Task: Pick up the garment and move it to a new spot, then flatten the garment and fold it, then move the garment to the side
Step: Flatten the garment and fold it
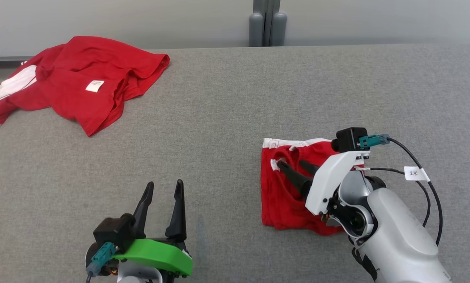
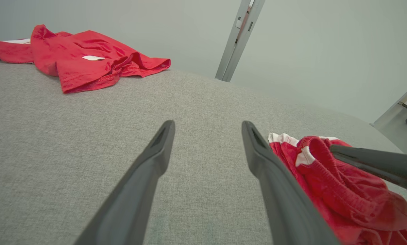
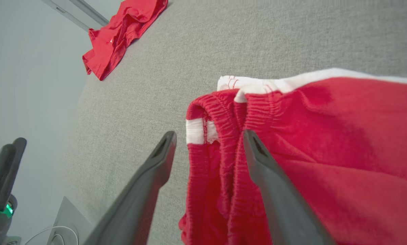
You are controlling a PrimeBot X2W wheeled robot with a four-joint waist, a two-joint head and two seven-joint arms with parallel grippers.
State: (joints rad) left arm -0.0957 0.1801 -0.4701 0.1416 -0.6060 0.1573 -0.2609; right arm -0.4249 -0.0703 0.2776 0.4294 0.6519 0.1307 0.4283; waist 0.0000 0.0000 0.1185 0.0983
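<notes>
Garment [image 1: 286,196]: close on the waistband, then carry aside

Lies as a small red packet, apparently already folded, on the near right of the grey surface [image 1: 235,98], white trim [image 1: 293,142] along its far edge. Looks ready for the last step, the move to the side.

Right pincer [image 1: 291,163] spread, astride the raised elastic waistband [image 3: 223,112], nothing pinched yet. Lower a little so as to reach past the ridge on both sides, then press together on several layers at once, not the top one alone; otherwise likely to peel the fold open. Lift just enough to free the packet from the surface and carry slowly, so as not to let the layers swing apart.

Left pincer [image 1: 165,182] likewise spread and empty, well apart on the near left above bare surface; best left there, or brought under the free edge as support.

Steer clear of the second red garment [image 1: 81,78], crumpled at the far left corner with a white label [image 1: 95,85] showing. Mind also the tagged cable [image 1: 414,173] looping beside the right wrist, near the packet's right edge.
</notes>
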